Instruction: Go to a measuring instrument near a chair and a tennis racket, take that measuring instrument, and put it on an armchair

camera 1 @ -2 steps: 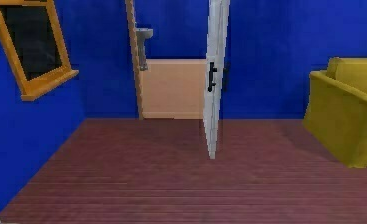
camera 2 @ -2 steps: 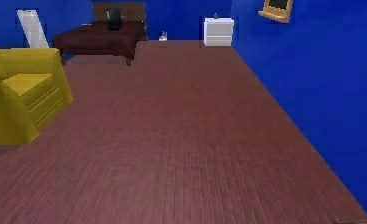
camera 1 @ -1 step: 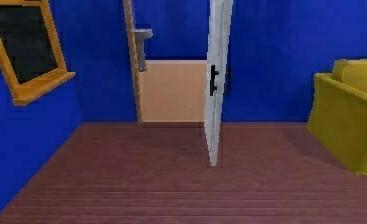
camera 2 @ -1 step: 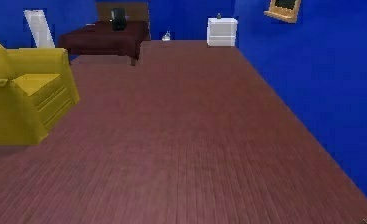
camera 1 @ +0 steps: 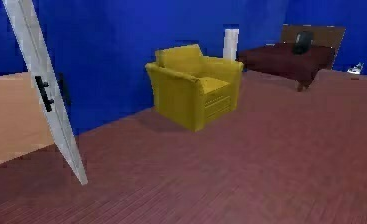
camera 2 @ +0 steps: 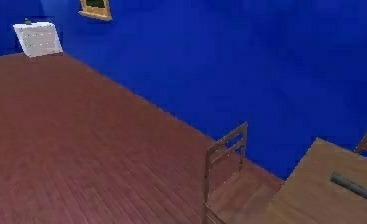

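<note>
Armchair, yellow, stands near a bed. Beside a wooden chair, a dark narrow strip lies on a table, long axis slanting down toward the arm side view's right. Whether the gripper holds anything cannot be told.

The forward view looks ahead and slightly down over the floor, with a door near on the left, an armchair at middle distance and a bed far right. The arm side view looks down toward a blue wall, with a chair and table near on its right. Both views show the same kind of floor and wall.
</note>
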Robot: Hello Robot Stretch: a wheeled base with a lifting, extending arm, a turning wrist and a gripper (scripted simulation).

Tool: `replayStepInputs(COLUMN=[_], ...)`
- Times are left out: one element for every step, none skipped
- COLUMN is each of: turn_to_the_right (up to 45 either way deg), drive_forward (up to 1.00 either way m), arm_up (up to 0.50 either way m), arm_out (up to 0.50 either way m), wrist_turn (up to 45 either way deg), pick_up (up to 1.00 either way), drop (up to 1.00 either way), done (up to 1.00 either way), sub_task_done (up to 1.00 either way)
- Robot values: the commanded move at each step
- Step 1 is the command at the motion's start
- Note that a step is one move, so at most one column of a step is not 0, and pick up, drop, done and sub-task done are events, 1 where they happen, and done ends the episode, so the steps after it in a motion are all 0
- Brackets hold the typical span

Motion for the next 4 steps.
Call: replayStepInputs(turn_to_the_right=[45.0,30.0,0.0,0.0], drive_forward=[0.00,0.00,0.00,0.00], arm_up=[0.00,0.00,0.50,0.36], arm_out=[0.00,0.00,0.00,0.00], wrist_turn=[0.0,0.0,0.0,0.0], pick_up=[0.00,0.00,0.00,0.00], drop=[0.00,0.00,0.00,0.00], done=[0.00,0.00,0.00,0.00], sub_task_done=[0.00,0.00,0.00,0.00])
